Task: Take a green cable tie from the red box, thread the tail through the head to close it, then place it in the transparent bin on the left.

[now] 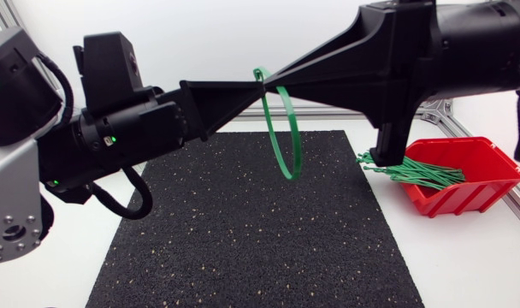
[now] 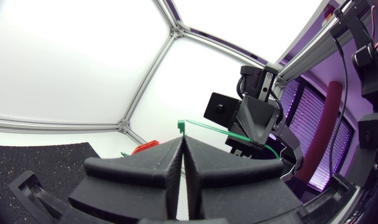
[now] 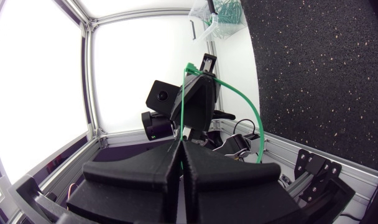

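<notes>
A black rubber mat (image 1: 243, 231) flecked with pale specks lies flat on the white surface (image 1: 474, 265), covering its middle. Strips of the white surface show along the mat's left and right sides and beyond its far edge. The mat's far corners lie flat.

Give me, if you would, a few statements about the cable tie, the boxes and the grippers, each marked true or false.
1. The left gripper and the right gripper both grip one green cable tie. True.
2. The cable tie lies flat on the black mat. False: it hangs as a loop in the air above the mat.
3. The red box is empty. False: it holds a bundle of green ties.
4. The clear bin has green ties in it. True.
</notes>
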You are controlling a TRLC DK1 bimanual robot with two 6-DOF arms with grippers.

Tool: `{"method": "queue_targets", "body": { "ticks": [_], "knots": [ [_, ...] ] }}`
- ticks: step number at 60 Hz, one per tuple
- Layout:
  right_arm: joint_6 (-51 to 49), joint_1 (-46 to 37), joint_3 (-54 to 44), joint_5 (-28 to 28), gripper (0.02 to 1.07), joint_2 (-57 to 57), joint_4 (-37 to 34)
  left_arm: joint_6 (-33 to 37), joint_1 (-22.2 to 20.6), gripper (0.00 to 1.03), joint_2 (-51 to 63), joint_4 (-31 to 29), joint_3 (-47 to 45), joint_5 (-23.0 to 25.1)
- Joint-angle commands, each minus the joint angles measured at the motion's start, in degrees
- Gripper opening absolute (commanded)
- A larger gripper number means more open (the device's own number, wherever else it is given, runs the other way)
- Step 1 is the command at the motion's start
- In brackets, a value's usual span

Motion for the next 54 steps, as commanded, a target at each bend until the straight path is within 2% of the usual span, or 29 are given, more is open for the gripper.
{"method": "queue_targets", "body": {
  "ticks": [1, 54],
  "knots": [
    [1.73, 0.50, -0.78, 0.16, 0.08, -0.74, 0.75, 0.22, -0.38, 0.03, 0.85, 1.15, 0.19, -0.20],
    [1.91, 0.59, -2.71, 0.16, 0.08, -0.12, 2.07, 0.22, 0.06, 0.03, 0.85, 1.06, 0.98, -0.46]
  ]
}}
